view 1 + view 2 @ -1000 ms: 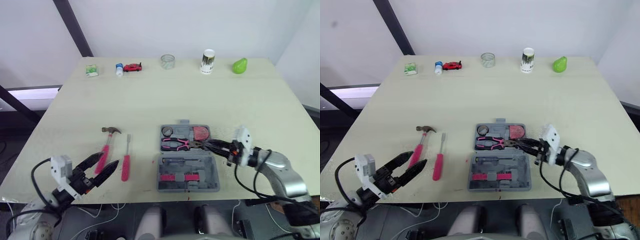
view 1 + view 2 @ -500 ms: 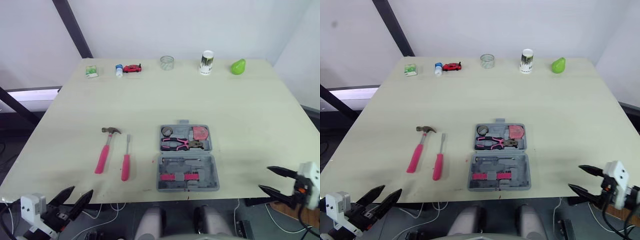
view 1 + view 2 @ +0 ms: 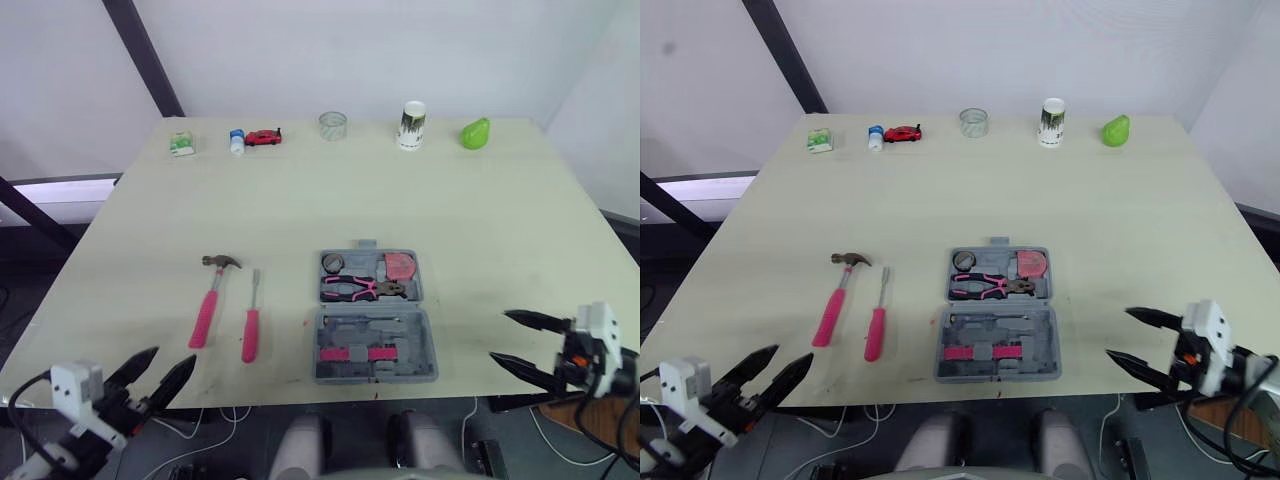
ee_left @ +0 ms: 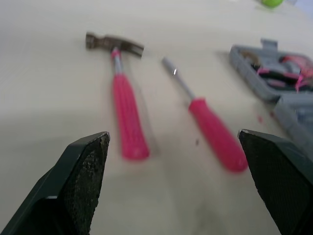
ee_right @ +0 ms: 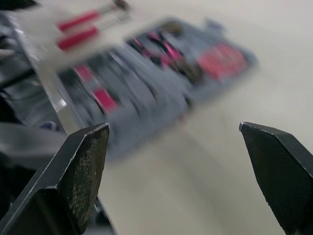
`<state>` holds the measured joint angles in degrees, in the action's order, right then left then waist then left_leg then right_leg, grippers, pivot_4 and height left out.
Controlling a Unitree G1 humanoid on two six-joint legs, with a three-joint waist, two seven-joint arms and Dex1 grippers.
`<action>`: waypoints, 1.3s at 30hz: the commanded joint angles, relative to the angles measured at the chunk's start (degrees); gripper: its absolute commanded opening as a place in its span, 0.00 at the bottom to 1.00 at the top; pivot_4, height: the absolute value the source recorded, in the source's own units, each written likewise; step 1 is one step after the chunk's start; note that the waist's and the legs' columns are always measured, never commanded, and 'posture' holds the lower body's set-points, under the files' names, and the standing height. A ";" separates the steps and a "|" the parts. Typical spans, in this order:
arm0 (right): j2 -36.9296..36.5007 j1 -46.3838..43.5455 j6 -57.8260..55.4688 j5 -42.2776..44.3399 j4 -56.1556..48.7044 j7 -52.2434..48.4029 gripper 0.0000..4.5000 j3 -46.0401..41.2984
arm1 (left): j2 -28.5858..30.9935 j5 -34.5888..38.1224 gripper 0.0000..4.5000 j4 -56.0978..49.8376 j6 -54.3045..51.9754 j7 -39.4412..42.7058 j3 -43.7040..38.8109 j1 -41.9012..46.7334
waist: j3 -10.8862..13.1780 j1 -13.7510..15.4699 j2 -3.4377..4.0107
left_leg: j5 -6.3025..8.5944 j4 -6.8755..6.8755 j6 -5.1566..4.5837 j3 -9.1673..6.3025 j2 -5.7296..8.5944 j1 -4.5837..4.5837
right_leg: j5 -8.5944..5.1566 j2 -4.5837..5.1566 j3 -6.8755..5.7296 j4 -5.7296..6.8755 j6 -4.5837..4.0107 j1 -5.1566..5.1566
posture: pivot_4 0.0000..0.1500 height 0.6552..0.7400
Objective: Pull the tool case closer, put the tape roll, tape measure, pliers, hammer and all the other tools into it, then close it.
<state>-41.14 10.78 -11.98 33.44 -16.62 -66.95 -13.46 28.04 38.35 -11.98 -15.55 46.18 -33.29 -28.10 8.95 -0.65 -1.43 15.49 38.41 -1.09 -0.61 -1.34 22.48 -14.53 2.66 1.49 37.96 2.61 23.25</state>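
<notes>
Grey plastic tool case (image 3: 375, 315) lies open just below the centre of the head views, on the pale table (image 3: 300, 200); pink-handled pliers (image 3: 362, 289), a red tape measure (image 3: 401, 266) and a small tape roll (image 3: 333, 263) sit in its upper half; left of it, apart, the hammer (image 3: 211, 300) and screwdriver (image 3: 252, 320) lie side by side; left gripper (image 3: 172, 356) at lower left, fingers spread, empty; right gripper (image 3: 500, 335) at lower right, fingers spread, empty, clear of the case.

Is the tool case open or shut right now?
Open. The tool case lies spread flat, with pliers showing inside its far half.
</notes>
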 commanded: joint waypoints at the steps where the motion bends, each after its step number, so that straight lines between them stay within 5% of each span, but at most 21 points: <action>1: 0.40 -5.01 -2.50 2.71 -6.01 1.01 0.99 3.23 | 2.44 -1.16 1.00 -5.97 -8.67 -12.13 -0.18 4.12 | 0.01 0.08 0.00 | 0.00 0.00 0.00 -0.04 0.01 0.01 | 0.00 0.00 -0.01 0.00 0.01 -0.01 | 1.00 1.00; 7: 1.58 -14.37 -7.49 5.53 -9.71 3.84 0.99 7.65 | 7.77 -2.35 1.00 -6.89 -21.93 -21.94 2.94 14.02 | 0.02 0.08 0.00 | 0.00 0.01 0.00 -0.13 0.05 0.03 | 0.03 0.02 -0.08 0.01 0.03 -0.02 | 1.00 1.00; 18: 1.61 -19.24 -11.01 7.17 -11.83 5.97 0.99 9.20 | 12.07 -8.35 1.00 3.82 -29.92 -24.79 10.65 29.81 | 0.03 0.17 0.01 | -0.01 -0.01 0.01 -0.20 0.08 0.05 | 0.04 0.03 -0.17 0.03 0.02 -0.01 | 1.00 1.00; 39: 0.95 -18.37 -11.56 7.35 -14.37 8.31 0.99 8.77 | 6.13 -22.37 1.00 26.83 -25.48 -27.92 22.27 49.13 | 0.03 0.09 -0.01 | -0.01 0.01 0.02 -0.38 0.24 0.21 | 0.09 0.09 -0.28 0.05 0.10 0.03 | 1.00 1.00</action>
<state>-39.63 -7.63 -23.67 39.85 -28.80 -58.80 -3.08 34.29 17.09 14.51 -42.27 18.47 -11.20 20.27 8.99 -0.56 -1.44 15.48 38.42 -1.07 -0.99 -1.10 22.69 -14.43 2.75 1.22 38.01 2.70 23.28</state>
